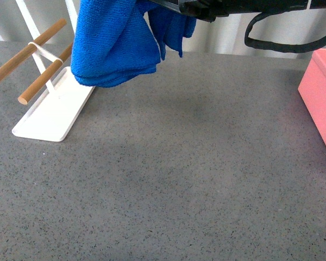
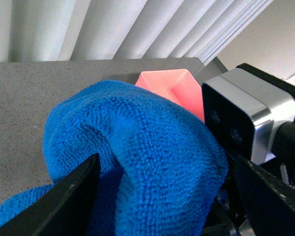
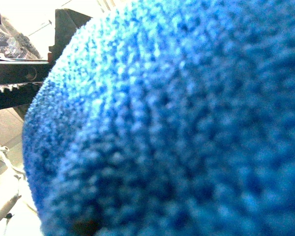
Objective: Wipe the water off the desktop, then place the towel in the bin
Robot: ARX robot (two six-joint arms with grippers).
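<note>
The large royal-blue microfibre towel (image 1: 114,49) hangs bunched in the air over the far left of the dark grey speckled stone-like tabletop (image 1: 195,179). Its lowest fold is just above the far end of the small white rectangular tray (image 1: 54,117) with 2 wooden rods (image 1: 27,51).

In the left wrist view the left end effector (image 2: 167,164) has its 2 black fingers (image 2: 76,194) set wide, with the cloth filling the gap between them. I cannot tell whether they are pinching it. A silver-and-black camera block (image 2: 241,115) sits tight against the towel on the other side. A black arm (image 1: 244,6) reaches in from the right along the top of the front view. The right wrist view shows mostly blurred blue pile, so I cannot tell how the right end effector's jaws stand.

The pink rectangular plastic bin (image 1: 320,103) is well to the right of the towel, at the tabletop's right edge, with only its near wall and thick rim in frame. Its long axis seems to run away from the robot. The left arm's side is nearer to it.

I can make out no water on the tabletop, so the bin step looks to be next: a carry to the right across open tabletop. The hanging folds must clear the rods on leaving and the bin's rim on arrival.
</note>
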